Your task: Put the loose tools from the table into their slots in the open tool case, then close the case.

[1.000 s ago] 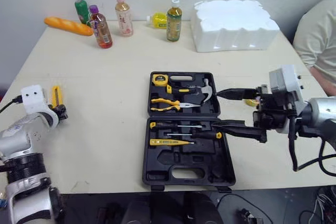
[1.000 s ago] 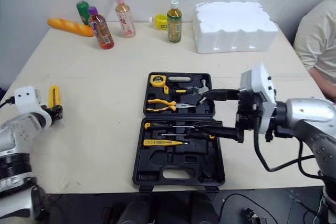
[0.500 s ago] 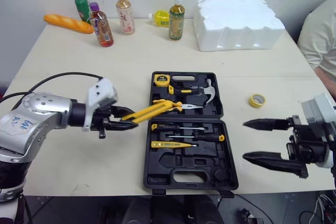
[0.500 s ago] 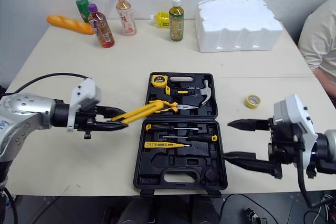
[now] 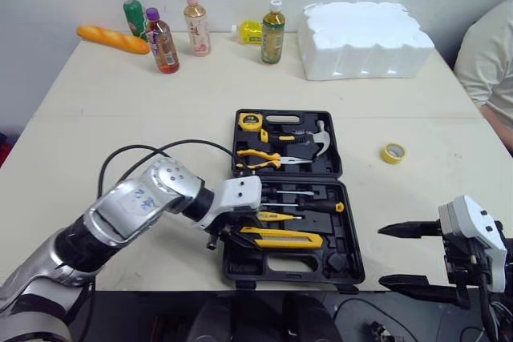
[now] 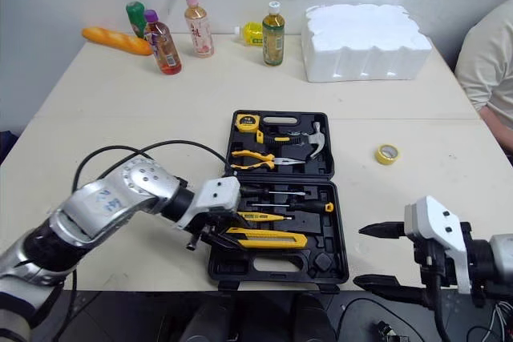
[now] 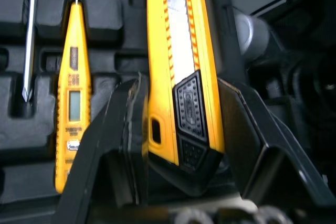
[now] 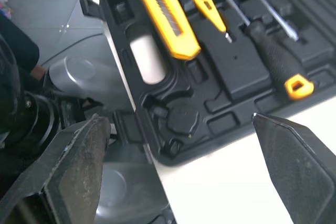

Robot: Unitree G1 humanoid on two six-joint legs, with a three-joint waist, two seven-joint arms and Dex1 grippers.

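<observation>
Now the left hand sets a knife over the open case

Clamped on the black end of the yellow utility knife [image 5: 282,238], the left hand [image 5: 231,232] holds it flat and crosswise over the near half of the tool case [image 5: 240,266], just nearer than the yellow tester pen [image 5: 272,216]; whether it sits fully in its slot cannot be told. Pliers [image 5: 258,158] and a hammer [image 5: 309,140] lie in the far half. The right hand [image 5: 381,255] hangs wide open off the desk's [image 5: 120,142] near right edge. A yellow tape roll [image 5: 392,152] lies loose right of the case.
</observation>
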